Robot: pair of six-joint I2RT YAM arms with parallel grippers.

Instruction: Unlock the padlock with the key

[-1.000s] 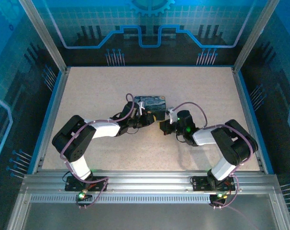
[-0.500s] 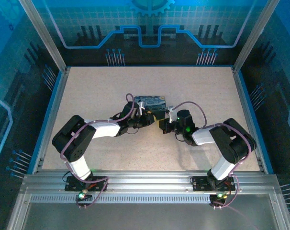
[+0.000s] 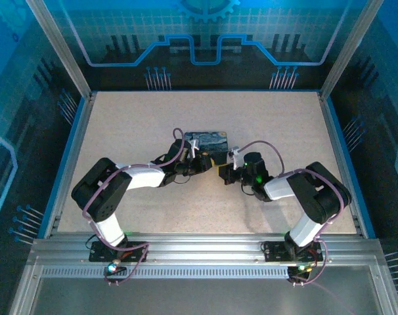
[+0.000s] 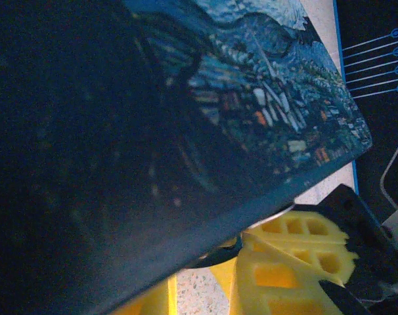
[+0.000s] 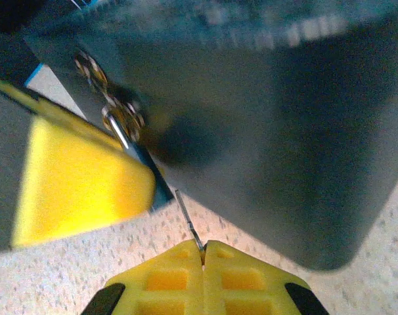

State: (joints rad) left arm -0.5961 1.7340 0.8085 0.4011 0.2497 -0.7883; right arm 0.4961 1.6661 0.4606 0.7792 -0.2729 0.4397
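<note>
Broadly, the speckled table (image 3: 120, 118) carries one large thing, a dark blue swirl-painted tin (image 3: 209, 139), lying about mid-table. Both arms reach in toward its near edge. The left arm (image 3: 136, 176) stretches in from the left and the right arm (image 3: 297, 187) bends in from the right, so their wrists almost meet just near of the tin.

The left gripper (image 3: 204, 161) is tucked against the tin's near-left side. In the left wrist view its yellow fingers (image 4: 287, 256) stand a little apart, with bare table showing between them. Their tips run under the tin's lower edge. Whether they pinch anything there is hidden, so I cannot tell if this claw grips or merely waits.

The right gripper (image 5: 203, 248) sits just near and right of the tin, its two yellow fingertips pressed together on the key.

The padlock (image 5: 120, 125) is a small dark blue piece with a silvery shackle. In the right wrist view it is at the tin's dark side wall, right beside one broad yellow finger of the left claw and seemingly touching its edge.

The key (image 5: 188, 220) is a thin metal sliver rising from the closed right fingertips and slanting left toward the padlock. Its tip is just short of the tin's bottom corner and apart from the lock.
</note>
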